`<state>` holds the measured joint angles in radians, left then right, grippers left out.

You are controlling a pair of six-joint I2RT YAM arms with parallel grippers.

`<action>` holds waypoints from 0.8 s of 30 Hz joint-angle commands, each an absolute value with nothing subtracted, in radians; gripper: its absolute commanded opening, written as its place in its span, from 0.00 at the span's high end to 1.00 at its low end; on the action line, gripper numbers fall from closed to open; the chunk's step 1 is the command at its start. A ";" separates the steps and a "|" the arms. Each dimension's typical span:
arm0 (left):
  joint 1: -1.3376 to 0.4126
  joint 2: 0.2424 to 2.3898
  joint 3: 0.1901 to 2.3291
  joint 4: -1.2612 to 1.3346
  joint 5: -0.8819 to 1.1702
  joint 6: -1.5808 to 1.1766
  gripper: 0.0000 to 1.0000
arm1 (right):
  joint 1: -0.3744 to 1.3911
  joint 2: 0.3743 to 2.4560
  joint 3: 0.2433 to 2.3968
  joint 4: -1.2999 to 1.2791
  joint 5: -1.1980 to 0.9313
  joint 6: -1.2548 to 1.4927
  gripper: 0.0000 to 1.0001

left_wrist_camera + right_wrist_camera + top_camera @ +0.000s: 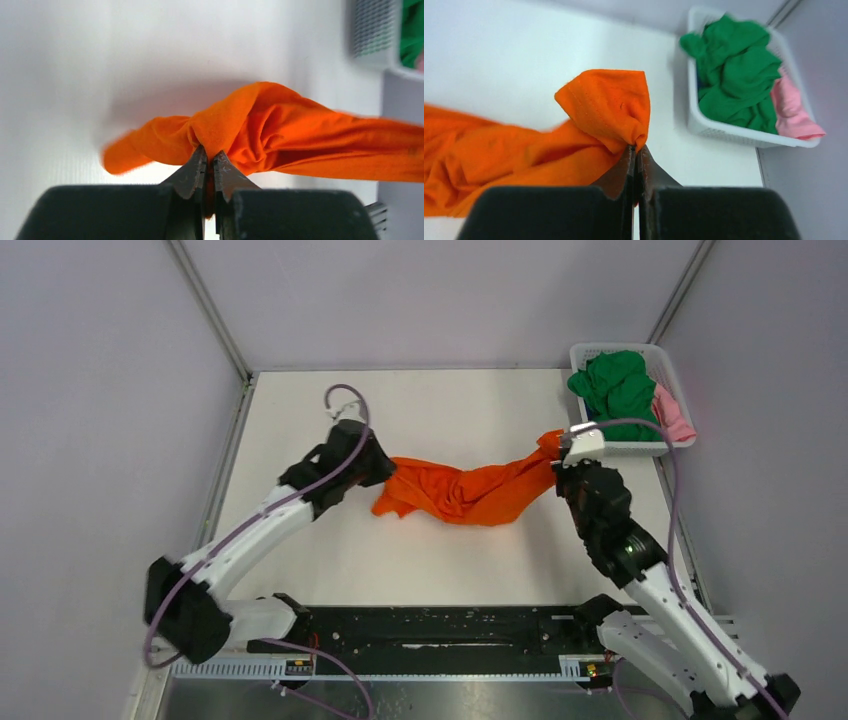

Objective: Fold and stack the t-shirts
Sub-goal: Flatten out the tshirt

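Rail (430, 628): a black plate along the near table edge, with both arm bases bolted at its ends.
Left gripper (210, 158): clenched on a pinch of the orange shirt (280, 135), with cloth showing in the slit between its dark fingers. From above it sits at the shirt's left end (376, 468).
Right gripper (635, 150): pinched tight on a hemmed corner of the shirt, which stands up in a peak above the fingertips. From above it sits at the shirt's right end (558, 456).
Orange shirt (455, 495): slung between the two grippers mid-table, twisted into a rope and bunched in the sagging middle. Whether the sag touches the table I cannot tell.
Table (450, 565): white, with the shirt's shadow under it.
Cable (346, 390): a purple loop arching above the left wrist, on the far side of the shirt.
Basket (622, 448): white lattice at the far right corner, just beyond the right gripper. The wrist's white housing overlaps its near rim in the top view.
Green shirt (618, 385): crumpled, filling most of the basket.
Pink shirt (673, 416): tucked along the basket's right side beside the green one, spilling over the rim.
Walls (430, 300): pale grey panels close around the table on three sides.
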<state>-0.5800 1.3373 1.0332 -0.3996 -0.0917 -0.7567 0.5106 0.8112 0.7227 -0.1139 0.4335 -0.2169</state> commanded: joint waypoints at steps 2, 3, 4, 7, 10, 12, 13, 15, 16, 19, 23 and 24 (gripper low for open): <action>-0.584 0.954 1.019 -0.475 -0.268 -0.724 1.00 | 0.515 0.488 0.681 0.048 0.566 -0.052 1.00; -0.584 0.878 1.014 -0.467 -0.260 -0.716 1.00 | 0.515 0.436 0.686 0.050 0.543 -0.037 1.00; -0.586 0.807 1.010 -0.450 -0.240 -0.706 1.00 | 0.515 0.392 0.693 0.051 0.503 -0.026 1.00; -0.587 0.631 1.002 -0.393 -0.157 -0.682 1.00 | 0.515 0.301 0.740 0.035 0.349 0.019 1.00; -0.587 0.499 1.017 -0.379 -0.124 -0.674 1.00 | 0.515 0.257 0.808 0.024 0.261 0.061 1.00; -0.587 0.432 1.034 -0.377 -0.130 -0.662 1.00 | 0.515 0.234 0.856 0.025 0.231 0.074 1.00; -0.587 0.401 1.039 -0.377 -0.138 -0.662 1.00 | 0.515 0.227 0.882 0.025 0.218 0.079 1.00; -0.587 0.343 1.049 -0.370 -0.137 -0.664 1.00 | 0.515 0.217 0.930 0.024 0.186 0.097 1.00; -0.587 0.325 1.054 -0.361 -0.127 -0.665 1.00 | 0.515 0.213 0.959 0.025 0.160 0.112 1.00; -0.587 0.290 1.086 -0.352 -0.111 -0.664 1.00 | 0.515 0.210 1.017 0.024 0.048 0.131 1.00; -0.587 0.251 1.110 -0.313 -0.059 -0.659 1.00 | 0.515 0.204 1.063 0.015 -0.073 0.147 1.00; -0.586 0.245 1.107 -0.300 -0.062 -0.661 1.00 | 0.515 0.201 1.065 0.013 -0.079 0.148 1.00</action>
<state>-0.5842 0.2794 1.0679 -0.4023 -0.1123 -0.6773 0.5106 0.2127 1.0286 -0.0154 0.0517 0.1143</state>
